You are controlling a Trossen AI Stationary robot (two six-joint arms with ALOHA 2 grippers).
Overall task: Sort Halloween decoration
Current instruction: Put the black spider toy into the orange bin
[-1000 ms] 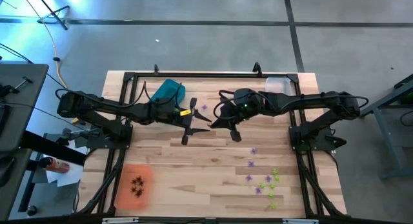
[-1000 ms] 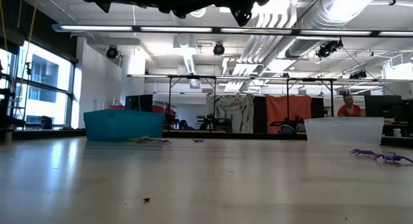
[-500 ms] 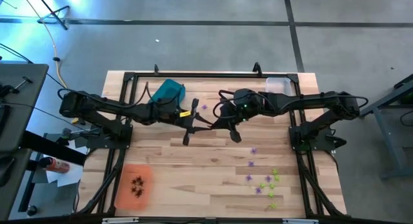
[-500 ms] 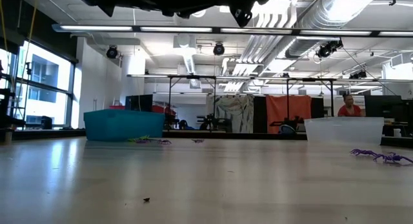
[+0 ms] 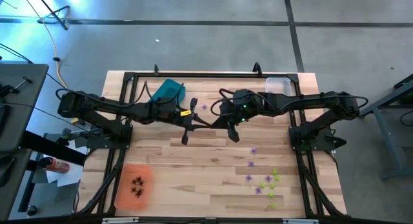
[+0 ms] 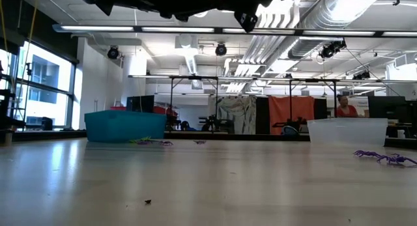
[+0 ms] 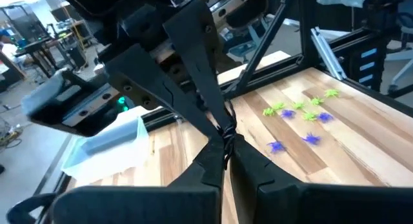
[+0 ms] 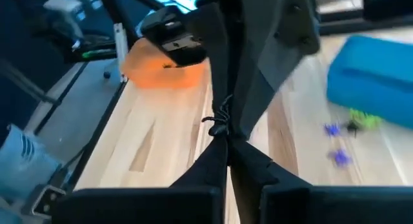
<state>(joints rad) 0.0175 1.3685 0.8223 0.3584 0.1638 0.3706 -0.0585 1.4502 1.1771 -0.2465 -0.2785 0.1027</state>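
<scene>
High over the middle of the table my left gripper (image 5: 208,123) and my right gripper (image 5: 217,121) meet tip to tip. Both are shut on one tiny dark spiky trinket (image 7: 226,130), which hangs well clear of the table. Several purple and lime green trinkets (image 5: 264,179) lie on the wood at the near right, and a few more purple ones (image 5: 204,108) lie beside the teal tray (image 5: 169,91). Dark trinkets (image 5: 137,184) rest in the orange tray (image 5: 133,185). My left gripper pinches the dark trinket (image 7: 226,137) between its two fingertips. It comes roughly level from the table's left, and the trinket is held clear of the table. My right gripper pinches the same trinket (image 8: 218,122) between its fingertips from the table's right; thin legs stick out beyond the tips.
A clear tray (image 5: 277,85) stands at the far right corner and shows in the low view as a pale tray (image 6: 347,130). Black frame rails (image 5: 122,108) run along the table's sides. A person (image 6: 345,109) sits in the room behind the table.
My left gripper has shut its fingers at the tips of my right gripper, taking hold of the dark trinket. Both arms have stayed in about the same place above the middle of the table.
</scene>
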